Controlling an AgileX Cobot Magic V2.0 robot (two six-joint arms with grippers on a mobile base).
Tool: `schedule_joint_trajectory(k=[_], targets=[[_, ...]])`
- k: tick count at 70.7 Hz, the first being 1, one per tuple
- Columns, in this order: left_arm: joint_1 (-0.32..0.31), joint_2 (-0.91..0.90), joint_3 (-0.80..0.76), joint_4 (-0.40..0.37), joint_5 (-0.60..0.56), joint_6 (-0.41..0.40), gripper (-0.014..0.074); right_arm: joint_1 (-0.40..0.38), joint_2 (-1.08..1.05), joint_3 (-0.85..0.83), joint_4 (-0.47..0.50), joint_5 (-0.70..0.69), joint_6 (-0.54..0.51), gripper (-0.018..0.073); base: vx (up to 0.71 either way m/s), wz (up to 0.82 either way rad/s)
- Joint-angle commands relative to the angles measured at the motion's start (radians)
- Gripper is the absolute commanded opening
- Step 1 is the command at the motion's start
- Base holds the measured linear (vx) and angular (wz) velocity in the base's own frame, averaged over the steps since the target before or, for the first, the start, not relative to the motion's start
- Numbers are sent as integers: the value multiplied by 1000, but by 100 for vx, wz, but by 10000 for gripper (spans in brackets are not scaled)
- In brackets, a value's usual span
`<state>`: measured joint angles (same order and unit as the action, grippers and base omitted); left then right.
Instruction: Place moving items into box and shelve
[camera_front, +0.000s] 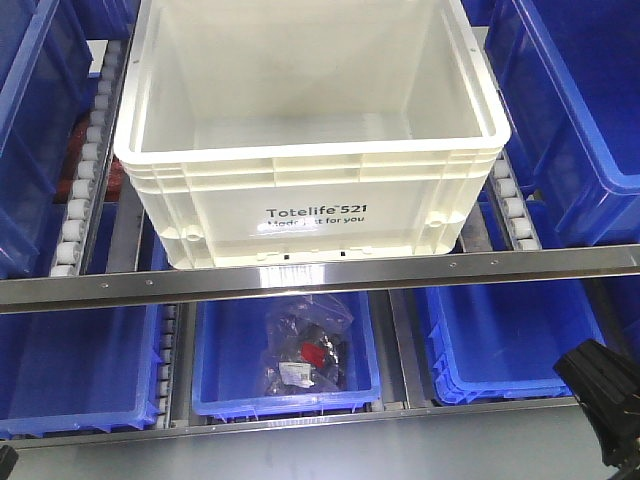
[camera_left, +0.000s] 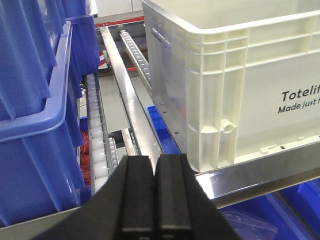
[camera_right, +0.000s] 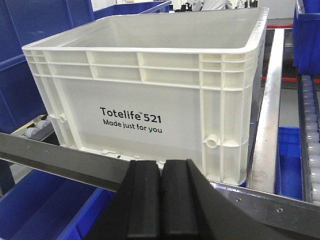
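The box (camera_front: 230, 190) is a large white crate printed "Totelife 521". It sits on the upper shelf level behind a metal rail, between roller tracks. What shows of its inside is bare, and the moving items are out of view. My left gripper (camera_left: 154, 165) is shut with nothing in it. It is in front of and below the box's left front corner (camera_left: 215, 130), apart from it. My right gripper (camera_right: 161, 167) is also shut and empty, just before the rail below the box's front wall (camera_right: 150, 95). A black part of my right arm (camera_front: 600, 385) shows at the lower right.
A steel front rail (camera_front: 320, 275) crosses below the box. Roller tracks (camera_front: 85, 190) flank it, and tall blue bins (camera_front: 580, 120) stand on both sides. On the lower level, a blue bin (camera_front: 215, 385) holds bagged dark items with a red spot.
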<state>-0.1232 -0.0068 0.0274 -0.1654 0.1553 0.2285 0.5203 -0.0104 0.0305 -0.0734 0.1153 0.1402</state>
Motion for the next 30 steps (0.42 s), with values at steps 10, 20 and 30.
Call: schedule_joint_trajectory(k=[10,20,30], targets=[[1,-19,25,-3,-90,-2,-6,-2,6,0,-6,-73,-1,-8,0,0],[1,-19,25,-3,-90,-2,-6,-2,6,0,-6,-73,-1,-8,0,0],[1,-19,25,-3,-90,-2,-6,-2,6,0,-6,-73,-1,-8,0,0]])
